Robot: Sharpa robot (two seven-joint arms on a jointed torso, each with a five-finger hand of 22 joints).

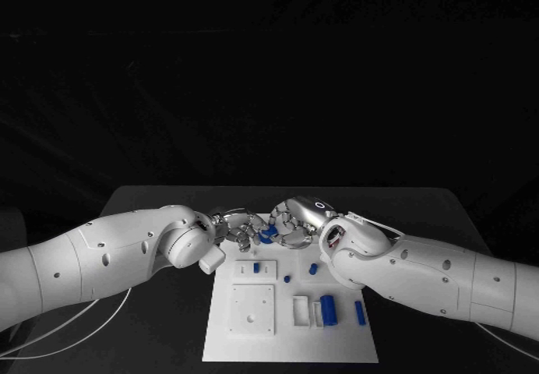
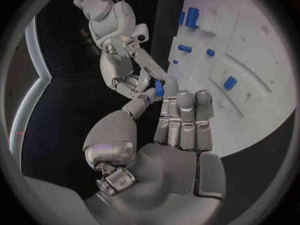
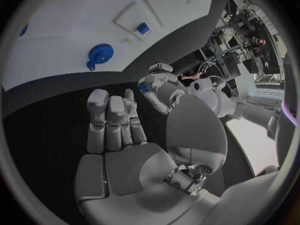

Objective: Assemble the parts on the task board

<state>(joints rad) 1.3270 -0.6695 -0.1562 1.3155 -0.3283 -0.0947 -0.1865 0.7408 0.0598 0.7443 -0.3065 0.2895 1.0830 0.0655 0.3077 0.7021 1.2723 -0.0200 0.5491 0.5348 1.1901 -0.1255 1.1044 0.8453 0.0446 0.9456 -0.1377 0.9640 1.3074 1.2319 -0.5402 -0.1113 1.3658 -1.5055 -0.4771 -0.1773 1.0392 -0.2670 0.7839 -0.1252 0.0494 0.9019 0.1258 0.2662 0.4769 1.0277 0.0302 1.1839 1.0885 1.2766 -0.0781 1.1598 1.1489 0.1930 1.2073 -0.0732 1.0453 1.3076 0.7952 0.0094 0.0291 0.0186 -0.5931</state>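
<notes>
Both hands meet above the far edge of the task board (image 1: 287,343); a small blue part (image 2: 159,88) sits pinched between fingertips of the left hand (image 1: 234,227) and the right hand (image 1: 294,222) (both touch it); more blue parts, incl. a larger cylinder (image 1: 328,309), lie on the board.

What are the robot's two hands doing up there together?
The left hand and the right hand meet above the far end of the white board, with a small blue piece pinched between their fingertips. Which hand really holds it is hard to tell. More blue pieces lie on the board.
</notes>
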